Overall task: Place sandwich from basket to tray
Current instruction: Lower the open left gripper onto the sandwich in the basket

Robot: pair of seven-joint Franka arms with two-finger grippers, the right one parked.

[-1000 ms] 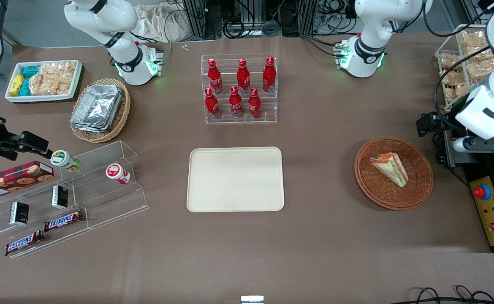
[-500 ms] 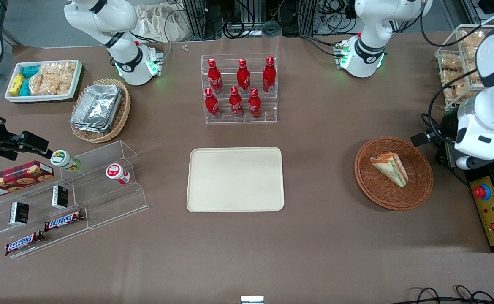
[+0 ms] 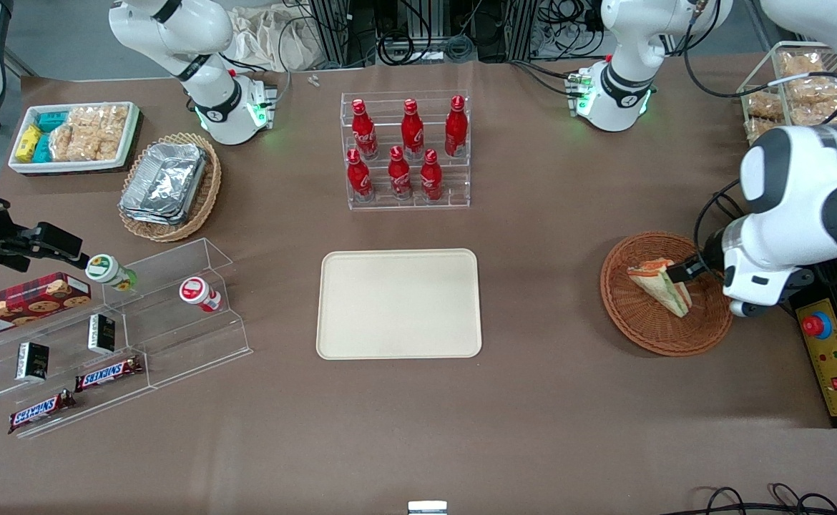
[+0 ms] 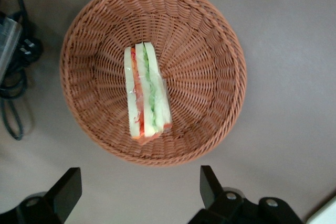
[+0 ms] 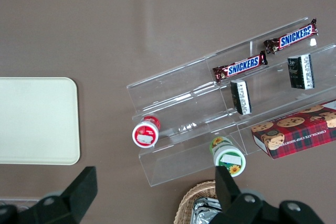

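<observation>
Hovering open-fingered above the round reddish-brown wicker basket [image 4: 153, 72], gripper [image 4: 140, 192]; lowering straight, apparently best spanning the triangular white-bread sandwich [image 4: 146, 93] across its flat faces, closing gently.

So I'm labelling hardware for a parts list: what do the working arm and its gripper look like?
The left arm has glossy white rounded shells with dark grey joint caps, and black cables trail from it. Its gripper, above the basket that holds the sandwich, has two black, flat, wedge-like fingers on a black body with silver screws.
</observation>
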